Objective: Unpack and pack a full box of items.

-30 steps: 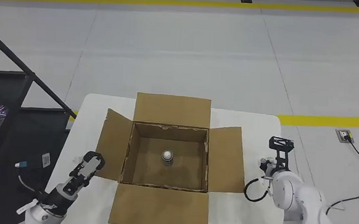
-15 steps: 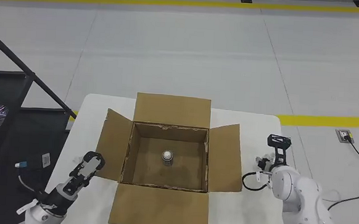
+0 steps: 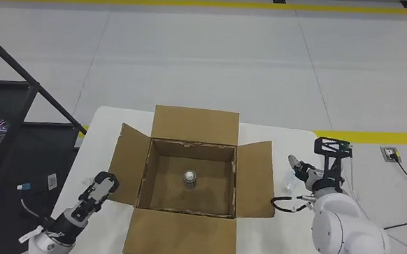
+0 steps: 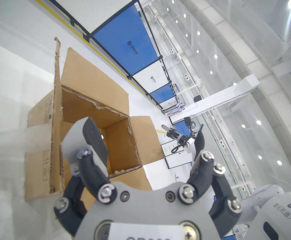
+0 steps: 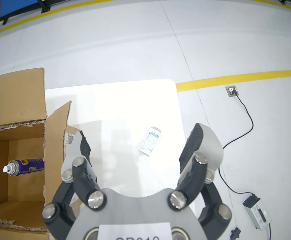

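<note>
One can (image 3: 190,177) in one box (image 3: 195,124), by my count. One small bottle (image 5: 150,141) lies on the table (image 5: 113,102) below my right gripper (image 5: 140,136), spread wide like the left gripper (image 4: 145,129).

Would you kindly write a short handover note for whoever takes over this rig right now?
Left gripper: open, empty, beside the box, at its left flap.
Right gripper: open, empty, above the small bottle, which lies on the table to the right of the box.
The spray can stands upright inside the box.
Done: the bottle is out.
Left: lift the can out, then presumably repack both.
</note>
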Robot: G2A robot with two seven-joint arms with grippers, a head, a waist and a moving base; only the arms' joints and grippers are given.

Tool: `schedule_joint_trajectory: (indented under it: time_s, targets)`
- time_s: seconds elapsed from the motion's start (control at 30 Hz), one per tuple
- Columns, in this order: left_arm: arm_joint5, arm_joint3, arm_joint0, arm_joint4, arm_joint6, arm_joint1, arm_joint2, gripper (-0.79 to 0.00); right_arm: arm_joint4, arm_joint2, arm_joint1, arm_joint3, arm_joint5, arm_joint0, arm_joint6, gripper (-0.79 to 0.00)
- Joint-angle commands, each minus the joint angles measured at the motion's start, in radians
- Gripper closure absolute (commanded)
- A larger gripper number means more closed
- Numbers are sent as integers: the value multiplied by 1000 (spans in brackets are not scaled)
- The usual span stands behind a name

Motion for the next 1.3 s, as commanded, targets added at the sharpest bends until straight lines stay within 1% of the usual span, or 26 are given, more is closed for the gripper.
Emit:
schedule_joint_trajectory:
  time_s: [0.0,0.1,0.23,0.3,0.33,0.4,0.47,0.5,0.53,0.63,0.73,0.9,1.0,1.1,1.13,1.17,1.2,1.23,1.27]
  targets:
    - [0,0,0,0,0,0,0,-785,-5,-32,-4,6,-6,27,0,-785]
    - [0,0,0,0,0,0,0,-785,52,-84,-11,5,-67,58,-32,-785]
    - [20,5,-6,37,52,-1,-10,-785,95,-190,-20,35,-192,130,-29,-785]
    - [29,9,-6,36,74,-1,-18,-785,114,-243,-26,75,-251,180,-2,-785]
    - [38,15,-6,31,86,-1,-28,-785,124,-290,-33,119,-286,229,29,-785]
    - [51,26,-5,17,101,-1,-46,-785,141,-367,-48,201,-322,316,82,-785]
    - [60,35,-4,2,113,-1,-61,-785,163,-438,-65,286,-338,386,112,-785]
    - [64,42,-2,-12,118,-1,-71,-785,192,-490,-81,360,-349,442,126,-785]
    - [65,44,-1,-19,120,-1,-75,-785,204,-515,-89,400,-355,471,132,-785]
    - [57,50,9,-51,115,-1,-90,-785,278,-616,-128,567,-389,576,128,-785]
    - [43,54,22,-62,109,-2,-100,-785,343,-706,-173,717,-408,657,113,-785]
    - [38,55,28,-66,106,-2,-103,-785,435,-791,-227,857,-464,724,91,-785]
    - [38,55,28,-66,106,-2,-103,-785,456,-821,-251,923,-465,744,78,-785]
    - [38,55,28,-66,106,-2,-103,-785,456,-856,-281,1008,-430,766,70,-785]
    - [38,55,28,-66,106,-2,-103,-785,453,-861,-287,1028,-421,771,72,-720]
    - [38,55,28,-66,106,-2,-103,-785,452,-871,-296,1054,-412,777,77,-514]
    - [38,55,28,-66,106,-2,-103,-785,473,-875,-305,1070,-422,780,69,-366]
    - [38,55,28,-66,106,-2,-103,-785,482,-878,-312,1094,-427,785,64,-299]
    - [38,55,28,-66,106,-2,-103,-785,487,-882,-319,1112,-430,790,65,-203]
